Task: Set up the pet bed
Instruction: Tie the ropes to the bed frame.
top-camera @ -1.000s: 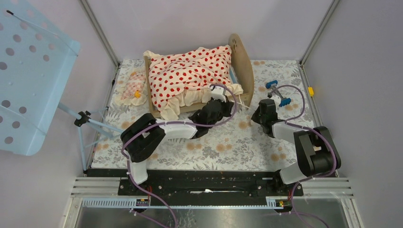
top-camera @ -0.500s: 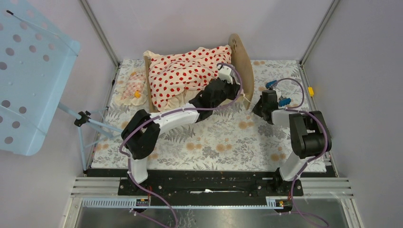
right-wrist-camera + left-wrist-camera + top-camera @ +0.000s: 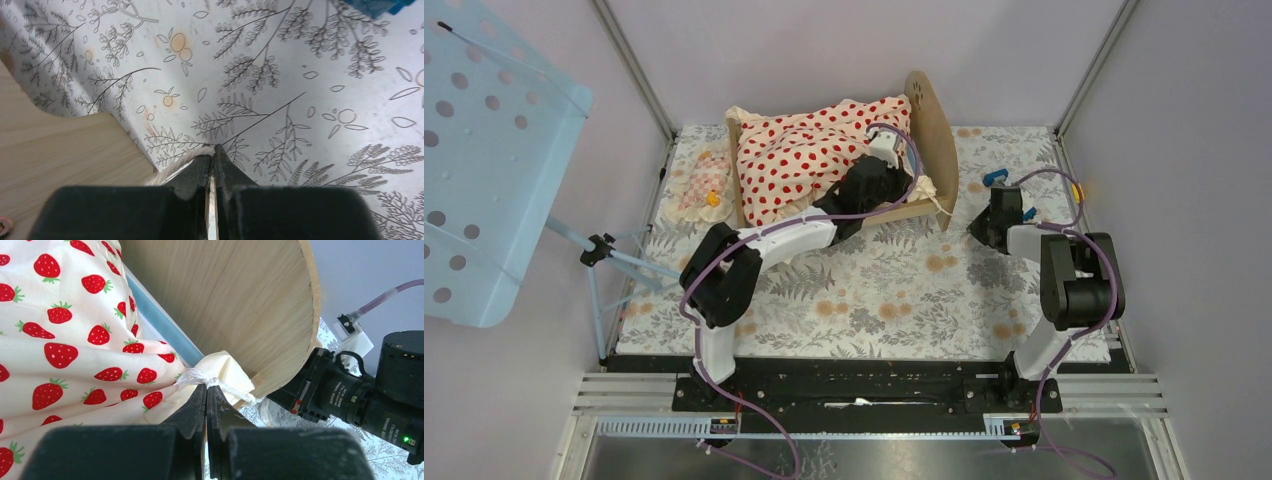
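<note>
At the back of the floral cloth [image 3: 874,300], the pet bed [image 3: 935,150] stands under a strawberry blanket [image 3: 809,155]. My left gripper [image 3: 206,388], jaws closed, pinches the white cord at the blanket's cream corner just beside the headboard [image 3: 225,300]. My right gripper [image 3: 213,151], jaws together, sits low by the headboard's outer edge; whether it holds a thread, I cannot tell.

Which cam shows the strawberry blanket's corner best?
Left wrist: the blanket corner bunches at the shut left hand's tips, beside the headboard. Top external: small, partly under the left arm. Right wrist: a pale strand at most.
</note>
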You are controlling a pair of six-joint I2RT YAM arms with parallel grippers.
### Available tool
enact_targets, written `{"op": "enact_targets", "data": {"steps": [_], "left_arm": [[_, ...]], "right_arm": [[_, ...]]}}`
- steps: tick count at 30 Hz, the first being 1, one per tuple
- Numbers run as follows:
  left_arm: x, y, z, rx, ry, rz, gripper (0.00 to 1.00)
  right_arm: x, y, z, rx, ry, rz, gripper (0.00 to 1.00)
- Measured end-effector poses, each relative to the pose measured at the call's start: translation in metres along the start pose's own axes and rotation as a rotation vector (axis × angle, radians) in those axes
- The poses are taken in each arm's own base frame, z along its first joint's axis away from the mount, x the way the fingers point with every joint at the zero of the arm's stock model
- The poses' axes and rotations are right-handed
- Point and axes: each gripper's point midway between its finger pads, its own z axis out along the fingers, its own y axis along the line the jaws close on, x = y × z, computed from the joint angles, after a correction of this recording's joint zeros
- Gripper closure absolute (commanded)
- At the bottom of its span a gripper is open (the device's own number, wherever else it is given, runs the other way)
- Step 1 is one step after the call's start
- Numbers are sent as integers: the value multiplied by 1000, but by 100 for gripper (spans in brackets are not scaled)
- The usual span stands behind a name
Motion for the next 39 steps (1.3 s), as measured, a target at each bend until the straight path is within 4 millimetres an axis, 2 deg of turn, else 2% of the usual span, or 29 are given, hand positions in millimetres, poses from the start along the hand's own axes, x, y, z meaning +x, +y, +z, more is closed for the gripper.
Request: {"op": "enact_targets", "data": {"steps": [3, 9, 13, 17, 21, 25, 27, 30, 33, 35, 37, 39], "left_arm": [[3, 4, 0, -11, 4, -8, 100], [13, 27, -2, -72, 25, -24, 100], [17, 36, -7, -105, 26, -32, 100], [16, 40, -16, -124, 22, -37, 100], [11, 35, -26, -104, 19, -39, 100], [11, 16, -33, -35, 31, -19, 100], [12, -1, -38, 12, 36, 7, 100], [20, -41, -50, 103, 49, 58, 100], [36, -80, -62, 191, 74, 97, 100], [55, -101, -71, 245, 110, 116, 100], [73, -113, -79, 276, 147, 129, 100], [87, -124, -81, 307, 175, 137, 100]], "right_arm": [[-3, -5, 0, 15, -2, 33, 100], [-8, -12, -1, 35, -5, 71, 100], [-9, -15, -1, 38, -2, 84, 100], [-9, -15, -1, 37, -1, 85, 100], [-9, -15, -1, 34, 1, 84, 100], [-8, -14, -2, 24, 9, 69, 95], [-7, -15, -3, 14, 18, 59, 93], [0, -15, -9, -15, 49, 45, 90], [16, -15, -21, -56, 101, 37, 86], [29, -16, -32, -85, 137, 36, 76], [44, -17, -48, -119, 171, 36, 64], [53, -18, -63, -147, 187, 39, 45]]}}
